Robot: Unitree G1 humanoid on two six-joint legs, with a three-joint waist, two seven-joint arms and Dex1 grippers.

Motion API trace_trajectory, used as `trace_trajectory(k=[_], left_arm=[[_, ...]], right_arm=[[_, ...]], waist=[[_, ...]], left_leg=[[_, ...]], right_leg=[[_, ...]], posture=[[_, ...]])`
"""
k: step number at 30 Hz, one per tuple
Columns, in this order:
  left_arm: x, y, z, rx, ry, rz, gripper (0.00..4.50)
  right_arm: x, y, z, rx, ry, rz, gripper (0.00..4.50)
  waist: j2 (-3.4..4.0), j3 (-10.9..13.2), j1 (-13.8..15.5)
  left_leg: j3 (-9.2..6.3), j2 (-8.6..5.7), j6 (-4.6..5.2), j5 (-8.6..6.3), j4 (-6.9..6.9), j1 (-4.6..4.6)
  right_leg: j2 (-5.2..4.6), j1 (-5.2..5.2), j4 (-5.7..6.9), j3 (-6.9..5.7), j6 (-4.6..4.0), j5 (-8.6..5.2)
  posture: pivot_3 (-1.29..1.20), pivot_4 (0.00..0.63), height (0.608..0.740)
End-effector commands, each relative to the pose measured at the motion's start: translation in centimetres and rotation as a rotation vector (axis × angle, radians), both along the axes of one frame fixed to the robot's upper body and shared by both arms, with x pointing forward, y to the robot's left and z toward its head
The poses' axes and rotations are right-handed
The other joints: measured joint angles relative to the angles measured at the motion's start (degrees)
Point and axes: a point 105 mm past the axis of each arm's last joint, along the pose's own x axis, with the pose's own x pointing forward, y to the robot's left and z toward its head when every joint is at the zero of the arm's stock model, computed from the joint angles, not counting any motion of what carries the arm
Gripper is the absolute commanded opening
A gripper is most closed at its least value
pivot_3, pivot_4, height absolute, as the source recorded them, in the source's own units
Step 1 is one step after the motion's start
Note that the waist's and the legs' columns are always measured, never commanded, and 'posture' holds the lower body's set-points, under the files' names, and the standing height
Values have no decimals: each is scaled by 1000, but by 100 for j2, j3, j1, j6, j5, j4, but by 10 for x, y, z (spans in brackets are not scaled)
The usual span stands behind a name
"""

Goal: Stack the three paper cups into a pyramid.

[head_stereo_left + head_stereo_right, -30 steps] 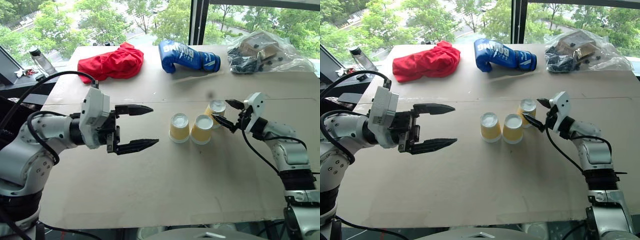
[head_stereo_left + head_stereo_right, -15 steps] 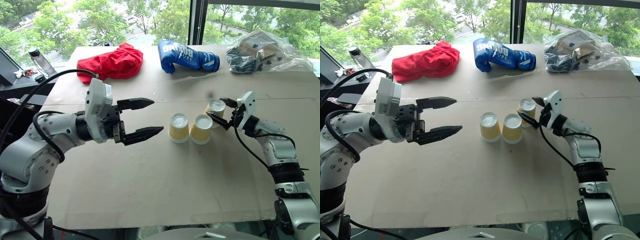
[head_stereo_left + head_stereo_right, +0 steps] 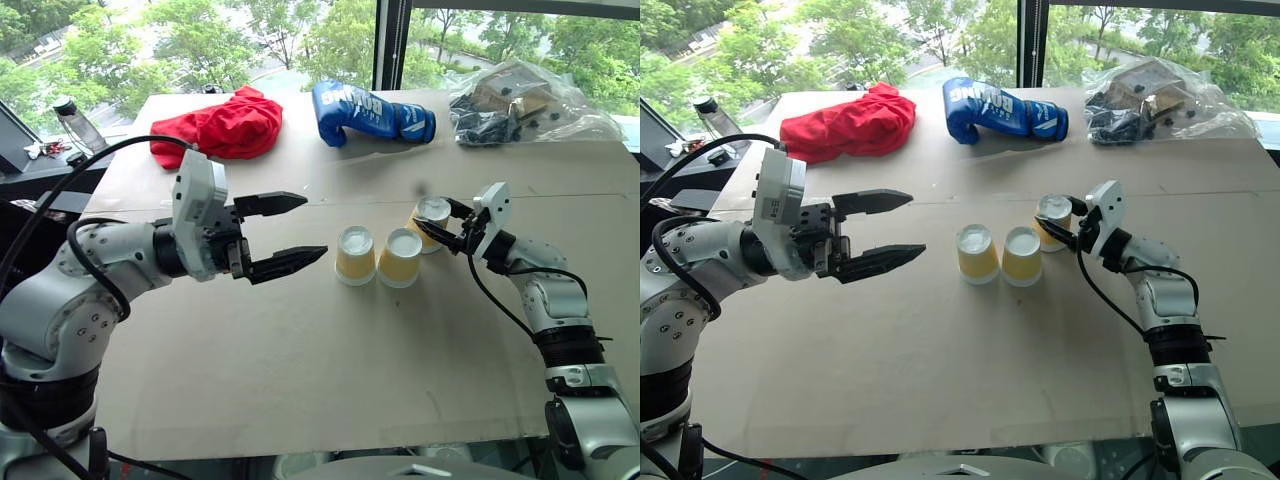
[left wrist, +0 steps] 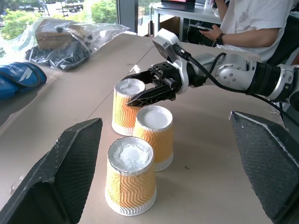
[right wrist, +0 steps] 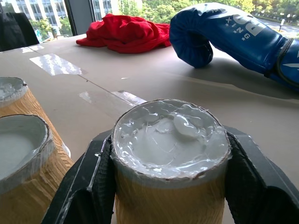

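Three yellow-tan paper cups stand upside down on the brown table [image 3: 300,380]. Two of them sit side by side, the left cup [image 3: 356,255] and the middle cup [image 3: 401,257]. The third cup [image 3: 431,222] stands just behind them to the right. My right gripper [image 3: 436,221] is shut on this third cup, one black finger [image 5: 88,177] pressed to each side of it near its white base [image 5: 170,135]. My left gripper [image 3: 314,227] hangs open and empty a little left of the cup pair, pointing at them.
A red cloth [image 3: 220,125], a blue boxing glove [image 3: 370,110] and a clear plastic bag of parts [image 3: 520,100] lie along the table's far edge. A bottle [image 3: 82,122] stands beyond the left edge. A person [image 4: 252,23] sits past the right side.
My right gripper's fingers, which stood open around the rear cup, have closed onto its sides. The left gripper stays open in about the same place.
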Motion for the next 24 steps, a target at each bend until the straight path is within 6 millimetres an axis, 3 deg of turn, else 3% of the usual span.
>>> trace_trajectory(k=[1, 6, 11, 17, 24], left_arm=[[-2, 3, 3, 9, -29, 2, 4500], [-2, 11, -2, 31, -31, 21, 4500], [-5, 14, -4, 45, -45, 13, 4500], [-9, 16, -9, 68, -43, -5, 4500], [-10, 18, -12, 75, -36, -6, 4500]], right_arm=[[1, -1, 42, 25, -137, 4, 2251], [-6, 17, 85, 10, -210, 101, 2251], [-26, 40, 113, -18, -170, 248, 2251], [-51, 60, 109, -74, -70, 397, 2251], [-60, 71, 103, -94, -49, 437, 2251]], waist=[[1, 1, -18], [2, 2, -37], [-1, 0, -18], [-2, 3, -18], [-2, 3, -19]], left_leg=[[0, 0, 0, 0, 0, 0], [7, 1, -3, 2, -1, -2], [4, 5, -6, 3, -3, -10], [4, 4, -5, 3, -4, -17], [5, 3, -5, 3, -4, -17]], right_leg=[[0, -1, 1, 1, 0, 0], [0, -16, 12, 11, 0, 0], [0, -28, 22, 9, 0, 0], [-9, -33, 21, 13, -1, 0], [-8, -35, 23, 14, -2, 0]], posture=[[0, 150, 737], [0, 150, 737], [0, 150, 737], [0, 150, 737], [0, 150, 737]])
